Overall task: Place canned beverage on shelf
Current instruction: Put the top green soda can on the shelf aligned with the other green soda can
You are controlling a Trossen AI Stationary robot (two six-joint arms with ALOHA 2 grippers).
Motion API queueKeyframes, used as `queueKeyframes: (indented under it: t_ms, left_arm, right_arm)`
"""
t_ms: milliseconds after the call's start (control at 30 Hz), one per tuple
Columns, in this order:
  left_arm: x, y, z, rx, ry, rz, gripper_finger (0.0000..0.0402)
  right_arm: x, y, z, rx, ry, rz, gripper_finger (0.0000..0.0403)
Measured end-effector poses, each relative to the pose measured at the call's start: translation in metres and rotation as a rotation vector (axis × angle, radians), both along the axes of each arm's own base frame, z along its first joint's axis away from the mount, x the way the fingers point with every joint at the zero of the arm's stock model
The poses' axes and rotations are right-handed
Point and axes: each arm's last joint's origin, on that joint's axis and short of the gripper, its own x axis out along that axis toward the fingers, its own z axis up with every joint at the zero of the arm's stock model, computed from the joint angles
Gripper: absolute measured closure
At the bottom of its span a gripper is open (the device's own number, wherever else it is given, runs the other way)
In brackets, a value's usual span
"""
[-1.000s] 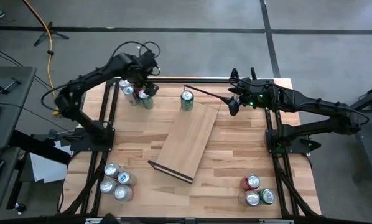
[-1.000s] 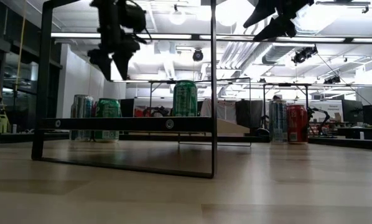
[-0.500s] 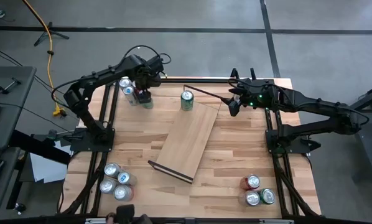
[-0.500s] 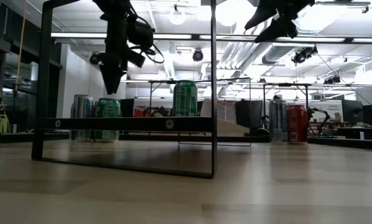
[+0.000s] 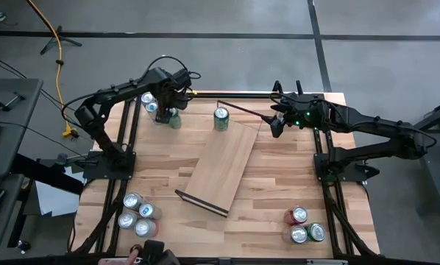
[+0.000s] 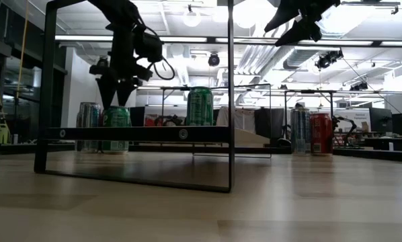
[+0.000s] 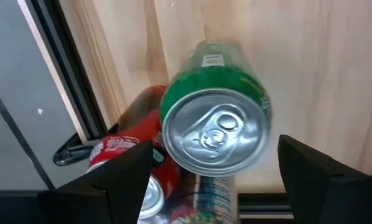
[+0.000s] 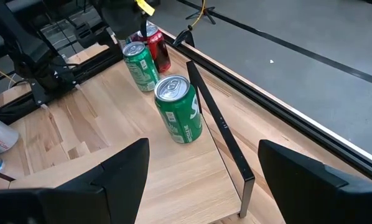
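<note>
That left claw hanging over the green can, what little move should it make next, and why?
Probably lower straight down. The left claw hangs open directly above the upright green aluminium can, with a dark finger showing on either side of the can's top, so descending should bring the fingers around its body for a grasp, clear of the red can beside it.

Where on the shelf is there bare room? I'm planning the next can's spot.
The shelf holds one green can at its far end; the board is bare from there to the near rail. The far-left can cluster is crowded.
</note>
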Motion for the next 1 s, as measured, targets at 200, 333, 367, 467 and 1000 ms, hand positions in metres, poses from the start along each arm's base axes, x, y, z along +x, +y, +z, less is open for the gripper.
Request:
queueKeyframes:
  t_ms: [200, 333, 367, 467, 1000]
  left_arm:
    - [-0.003, 0.002, -0.013, 0.001, -0.002, -0.013, 0.0131]
    - [-0.001, 0.003, -0.022, 0.007, -0.043, 0.000, 0.0131]
    - [0.000, 0.003, -0.024, 0.009, -0.046, -0.001, 0.0131]
    - [0.000, 0.003, -0.026, 0.010, -0.060, -0.002, 0.0131]
    - [0.002, 0.004, -0.022, 0.037, -0.122, 0.086, 0.0221]
  right_arm:
    - [0.000, 0.000, 0.000, 0.000, 0.000, 0.000, 0.0116]
    - [0.000, 0.000, 0.000, 0.000, 0.000, 0.000, 0.0116]
    - [0.000, 0.000, 0.000, 0.000, 0.000, 0.000, 0.0116]
    - [0.000, 0.000, 0.000, 0.000, 0.000, 0.000, 0.0116]
    - [0.000, 0.000, 0.000, 0.000, -0.001, -0.001, 0.0116]
